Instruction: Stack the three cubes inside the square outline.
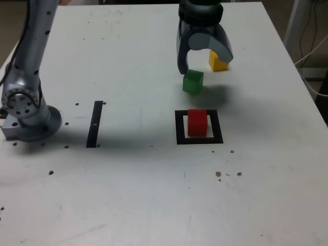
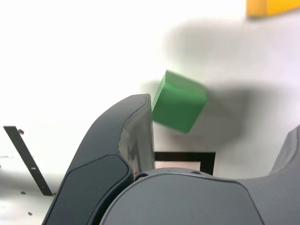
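Observation:
The red cube [image 1: 197, 123] stands inside the square outline [image 1: 179, 128]. The green cube [image 1: 193, 82] lies just behind that outline, and in the wrist view the green cube [image 2: 179, 101] looks tilted and blurred, close against one fingertip [image 2: 140, 105]. My gripper [image 1: 204, 64] hangs over it, open, its jaws wide apart and nothing held between them. The yellow cube [image 1: 218, 61] sits farther back, partly behind the other finger, and only a corner of the yellow cube [image 2: 272, 7] shows in the wrist view. The gripper [image 2: 218, 119] hides most of the square outline [image 2: 185, 154] there.
A narrow black strip [image 1: 95, 123] lies on the white table toward the exterior view's left, near the arm's base [image 1: 25, 115]. Small dark specks dot the tabletop. The table's edge runs along the exterior view's right, with cables beyond it.

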You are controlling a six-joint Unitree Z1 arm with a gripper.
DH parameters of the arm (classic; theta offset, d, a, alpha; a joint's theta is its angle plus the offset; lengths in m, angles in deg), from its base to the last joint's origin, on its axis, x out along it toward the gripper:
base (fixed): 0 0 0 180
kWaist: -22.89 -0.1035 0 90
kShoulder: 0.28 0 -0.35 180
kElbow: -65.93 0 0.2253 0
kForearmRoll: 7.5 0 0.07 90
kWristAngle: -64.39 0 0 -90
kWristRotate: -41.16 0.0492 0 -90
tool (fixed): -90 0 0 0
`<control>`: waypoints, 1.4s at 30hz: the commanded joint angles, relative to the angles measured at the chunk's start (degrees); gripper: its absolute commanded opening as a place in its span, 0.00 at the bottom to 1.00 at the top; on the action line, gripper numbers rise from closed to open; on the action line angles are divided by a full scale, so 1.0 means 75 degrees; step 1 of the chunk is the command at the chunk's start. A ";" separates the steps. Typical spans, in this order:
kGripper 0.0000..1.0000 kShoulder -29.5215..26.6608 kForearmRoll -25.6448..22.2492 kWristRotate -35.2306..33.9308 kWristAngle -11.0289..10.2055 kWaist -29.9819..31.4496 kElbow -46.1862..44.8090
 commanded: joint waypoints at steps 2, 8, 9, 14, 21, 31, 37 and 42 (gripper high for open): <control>0.99 0.0239 -0.0130 0.0116 -0.0101 -0.0155 0.0446; 0.99 0.0700 -0.0392 0.0269 -0.0162 -0.0397 0.1275; 0.99 0.0806 -0.0443 0.0293 -0.0159 -0.0455 0.1446; 0.99 0.1222 -0.0632 0.0366 -0.0123 -0.0689 0.2102; 0.99 0.1781 -0.0859 0.0424 -0.0052 -0.1067 0.2805; 0.99 0.2313 -0.1047 0.0322 0.0154 -0.1293 0.3170; 0.97 0.2594 -0.1112 0.0267 0.0208 -0.1270 0.3377; 0.92 0.2802 -0.1303 0.0215 0.0202 -0.1253 0.3613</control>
